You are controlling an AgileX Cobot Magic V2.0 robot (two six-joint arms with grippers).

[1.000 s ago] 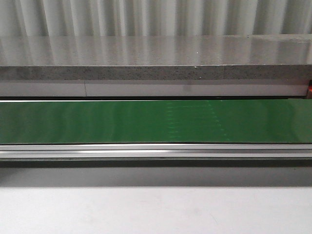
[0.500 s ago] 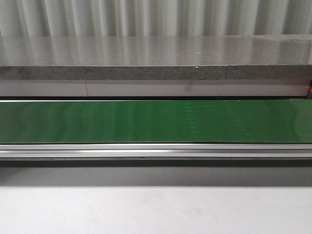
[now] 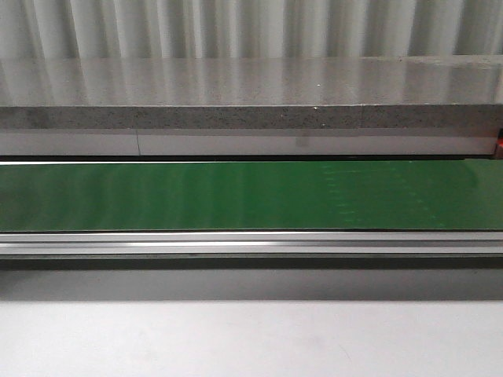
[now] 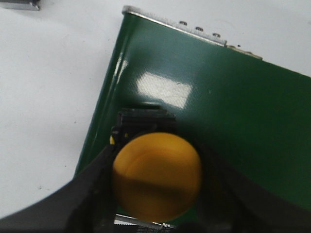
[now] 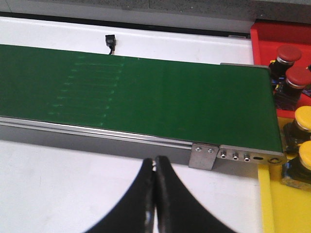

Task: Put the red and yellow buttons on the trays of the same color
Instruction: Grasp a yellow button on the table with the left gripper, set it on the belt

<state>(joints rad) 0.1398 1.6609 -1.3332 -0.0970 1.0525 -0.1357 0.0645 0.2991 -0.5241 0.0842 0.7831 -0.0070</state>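
A yellow button (image 4: 156, 175) sits clamped between the left tool's (image 4: 155, 194) fingers, just above the end of the green belt (image 4: 233, 116). The right tool (image 5: 154, 194) hangs with fingers pressed together and empty, over the white tabletop (image 5: 58, 184) beside the belt. Past the belt's other end, two red buttons (image 5: 291, 63) stand in a red tray (image 5: 282, 31) and two more yellow ones (image 5: 303, 136) in a yellow tray (image 5: 277, 208).

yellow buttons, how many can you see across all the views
3. One yellow button sits between the left gripper's fingers over the green belt. Two more stand on the yellow tray past the belt's end. Others may be out of frame.
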